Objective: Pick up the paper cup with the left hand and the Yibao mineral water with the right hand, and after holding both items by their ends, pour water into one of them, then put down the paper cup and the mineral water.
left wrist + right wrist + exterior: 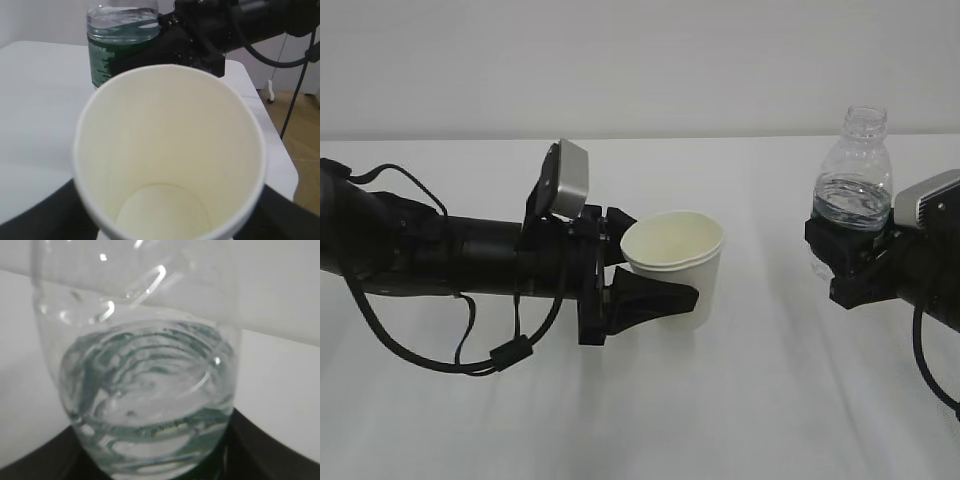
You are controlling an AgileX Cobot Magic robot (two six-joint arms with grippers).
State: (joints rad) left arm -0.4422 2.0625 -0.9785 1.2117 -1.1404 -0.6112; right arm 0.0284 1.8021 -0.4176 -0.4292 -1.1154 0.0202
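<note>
We grip the paper cup (675,265) in our left end effector (645,270) | right end effector (850,262) grips the Yibao mineral water (853,190) | tipping too quickly could spill water past the cup.

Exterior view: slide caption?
Left hand holds empty paper cup; right hand holds uncapped Yibao mineral water upright.

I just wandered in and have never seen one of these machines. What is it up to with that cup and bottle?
Two robot arms each hold one thing above a white table. The left hand grips a paper cup, which is empty inside. The right hand holds the Yibao mineral water, uncapped, upright and part full. They are apart, and nothing is being poured yet.
</note>
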